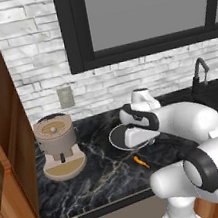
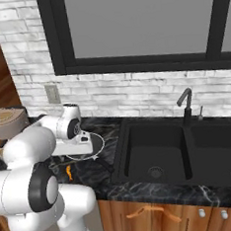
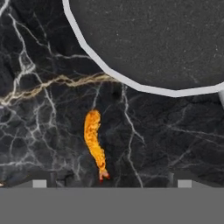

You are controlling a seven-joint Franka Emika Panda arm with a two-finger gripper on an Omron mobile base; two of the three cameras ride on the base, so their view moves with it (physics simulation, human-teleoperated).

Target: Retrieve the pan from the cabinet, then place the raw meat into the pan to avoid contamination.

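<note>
counter (image 1: 94, 184): black marble | on it: pan (image 1: 117, 139), raw meat (image 1: 140, 162), coffee machine (image 1: 59, 146)

Base views flanking; hand view close, downward

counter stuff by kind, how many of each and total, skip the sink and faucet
pan: 1
raw meat: 1
coffee machine: 1
total: 3 things on the counter
</note>
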